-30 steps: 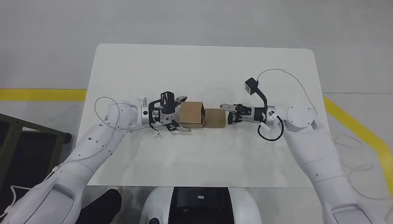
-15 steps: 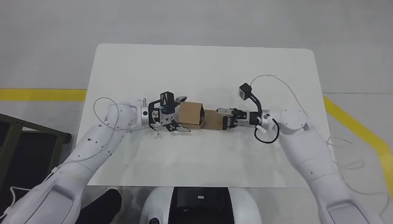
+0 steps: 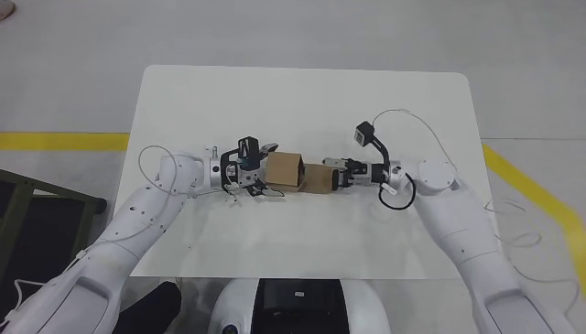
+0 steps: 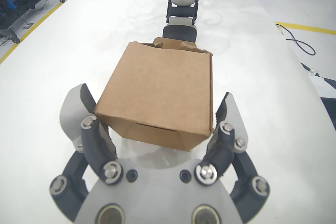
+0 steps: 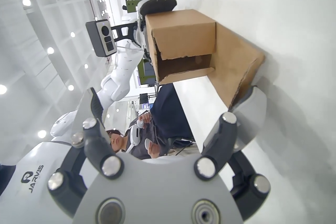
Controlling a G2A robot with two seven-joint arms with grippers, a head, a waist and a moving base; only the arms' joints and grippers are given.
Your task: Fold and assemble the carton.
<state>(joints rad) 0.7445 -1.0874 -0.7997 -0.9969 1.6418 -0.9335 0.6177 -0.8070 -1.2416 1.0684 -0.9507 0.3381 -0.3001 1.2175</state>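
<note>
One brown corrugated cardboard carton (image 4: pixel 162 88), box-shaped with sharp creased edges and a matte, slightly fibrous face, lies on the smooth white table (image 3: pixel 366 105) between the two grippers. Its closed end sits just ahead of the left gripper (image 4: pixel 155 93). That gripper's two black-padded fingers are spread wide on either side of this end, and one pad (image 4: pixel 88 100) touches a carton corner. The opposite end faces the right gripper (image 5: pixel 173 92) and is open, with a ragged torn edge. One flat flap (image 5: pixel 233 70) stretches out along the table toward that gripper. The right gripper is also spread wide, with one white finger (image 5: pixel 252 104) at the flap's edge and the other clear of the cardboard.
</note>
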